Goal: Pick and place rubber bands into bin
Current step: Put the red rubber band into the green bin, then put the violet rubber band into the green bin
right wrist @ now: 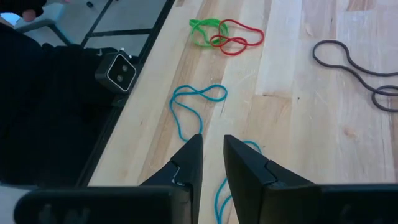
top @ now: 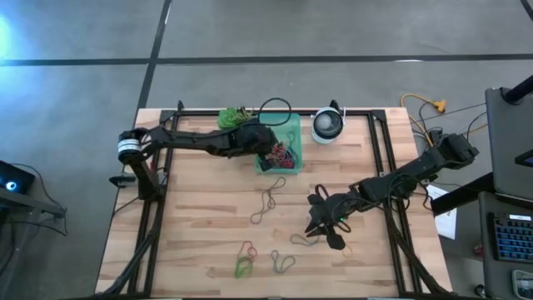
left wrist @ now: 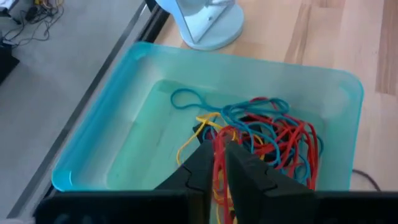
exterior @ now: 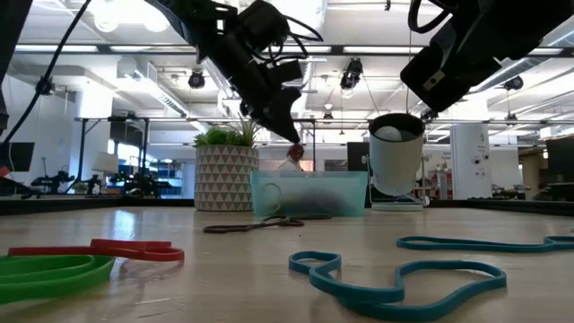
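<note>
The left tool point(left wrist: 214, 163) is hanging over the bin point(top: 291, 125) in the upper centre of the high view, its fingers point(left wrist: 249, 171) standing slightly apart with a red rubber band point(left wrist: 219, 155) running down between them; whether they are pinching it cannot be told. A tangle of red, blue and yellow bands point(left wrist: 273, 134) is lying inside the bin. The right tool point(right wrist: 212, 163) is hovering well above the bench point(top: 200, 225) at the right centre of the high view, its fingers a narrow gap apart and gripping nothing, directly above a blue band point(right wrist: 193, 109). A brown band point(top: 268, 202) is lying on the bench just below the bin. A red band point(top: 248, 247) and a green band point(top: 243, 267) are overlapping near the lower centre.
</note>
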